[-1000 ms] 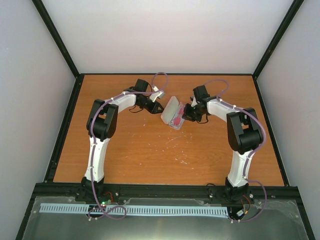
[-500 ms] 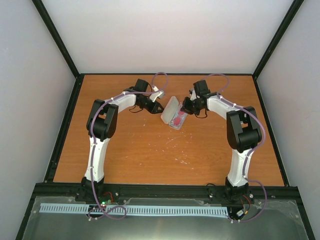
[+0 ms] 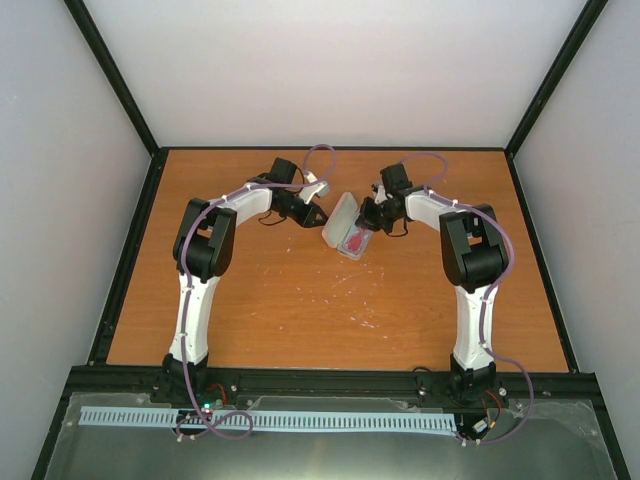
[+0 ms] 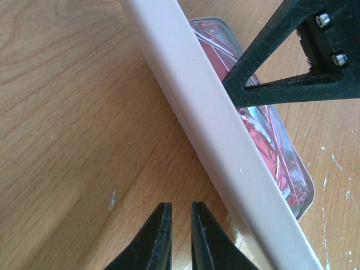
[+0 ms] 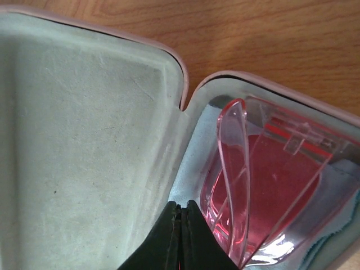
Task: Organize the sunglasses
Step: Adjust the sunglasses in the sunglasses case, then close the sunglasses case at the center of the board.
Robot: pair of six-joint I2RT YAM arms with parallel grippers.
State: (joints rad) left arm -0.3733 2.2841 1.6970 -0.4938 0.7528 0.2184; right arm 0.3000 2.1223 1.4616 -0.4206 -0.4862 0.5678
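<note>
The pink case (image 3: 338, 218) lies open at the table's back middle, its lid raised. The red-pink sunglasses (image 3: 355, 240) lie folded inside it. In the right wrist view they (image 5: 264, 185) rest on a light blue cloth (image 5: 197, 157), beside the grey-lined lid (image 5: 84, 140). My right gripper (image 5: 181, 209) is shut and empty, its tips down in the case between lid and sunglasses; it also shows in the top view (image 3: 366, 222). My left gripper (image 4: 181, 222) is all but shut with nothing between the jaws. It hovers over the table just outside the lid's back (image 4: 208, 124).
The table's black frame rail (image 3: 135, 250) runs along the left, back and right sides, with white walls beyond. Pale scuff marks (image 3: 350, 290) dot the orange table in front of the case. The right gripper's black finger (image 4: 292, 73) crosses the left wrist view.
My right gripper has moved left and down into the open case beside the sunglasses, and its elbow has swung inward. The left arm and the case have not moved.
</note>
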